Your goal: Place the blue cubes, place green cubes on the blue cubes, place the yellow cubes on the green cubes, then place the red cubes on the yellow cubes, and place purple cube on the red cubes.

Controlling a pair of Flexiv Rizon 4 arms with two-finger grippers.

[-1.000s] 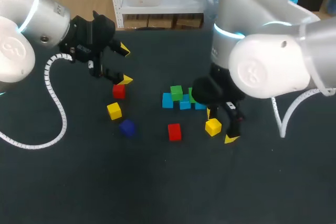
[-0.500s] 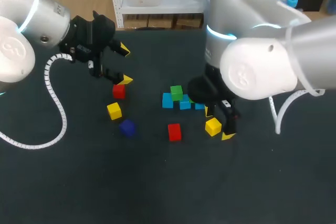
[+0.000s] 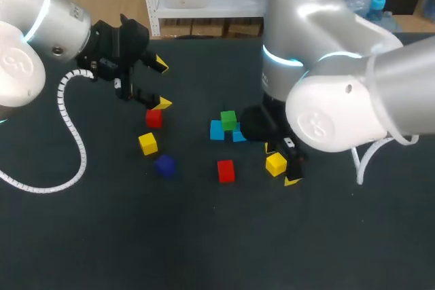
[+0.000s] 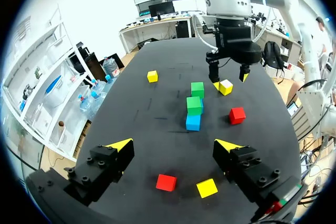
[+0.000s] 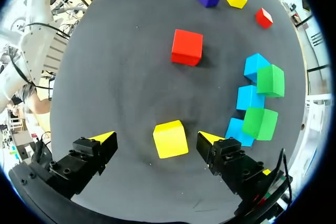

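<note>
A row of blue cubes (image 5: 249, 98) lies mid-table with two green cubes (image 5: 271, 80) on top; the head view shows one green cube (image 3: 228, 119), the other hidden by my right arm. My right gripper (image 5: 155, 137) is open and low over a yellow cube (image 5: 170, 139), which lies between its fingers without being gripped. A red cube (image 3: 225, 170) lies left of it. My left gripper (image 3: 160, 85) hangs open and empty above a second red cube (image 3: 154, 118), a second yellow cube (image 3: 147, 143) and the purple cube (image 3: 164, 165).
A third yellow cube (image 4: 152, 76) lies far off near the table's edge, seen from the left wrist. Bare dark tabletop (image 3: 204, 236) spreads along the front.
My right arm has swung a little to the left and its gripper has lowered, still open, around the yellow cube, hiding one green cube from the head view. The left arm has not moved.
</note>
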